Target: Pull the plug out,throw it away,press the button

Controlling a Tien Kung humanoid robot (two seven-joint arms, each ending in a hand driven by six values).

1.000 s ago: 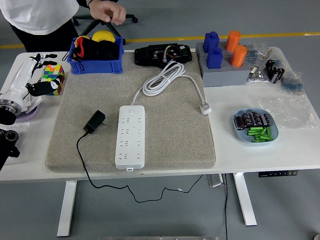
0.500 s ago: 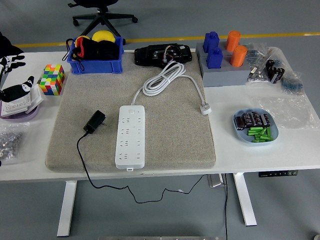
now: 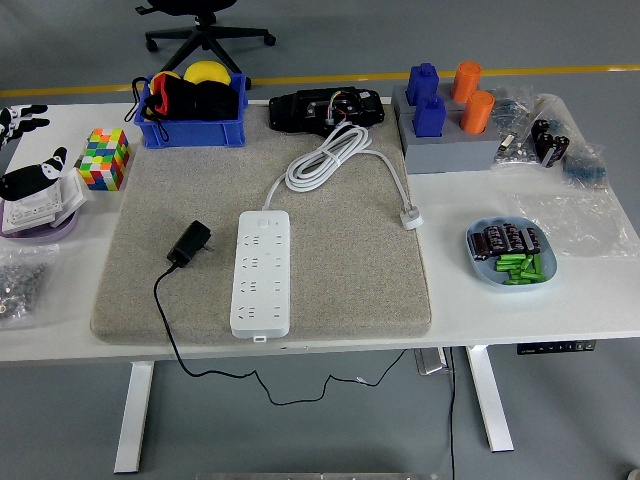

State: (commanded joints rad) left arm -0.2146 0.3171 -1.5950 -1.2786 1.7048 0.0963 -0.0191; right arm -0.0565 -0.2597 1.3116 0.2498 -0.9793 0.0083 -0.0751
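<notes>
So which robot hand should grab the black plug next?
Probably the left robot hand: it shows at the table's left edge, the side where the black plug lies, left of the power strip. The right is out of view.

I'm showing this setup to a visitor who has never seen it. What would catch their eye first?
Probably the white power strip lying lengthwise in the middle of the grey mat, with the black plug loose on the mat just left of it, its cable trailing off the near edge. Next come the bright colours: a colourful cube at far left and orange cylinders at the back right.
</notes>
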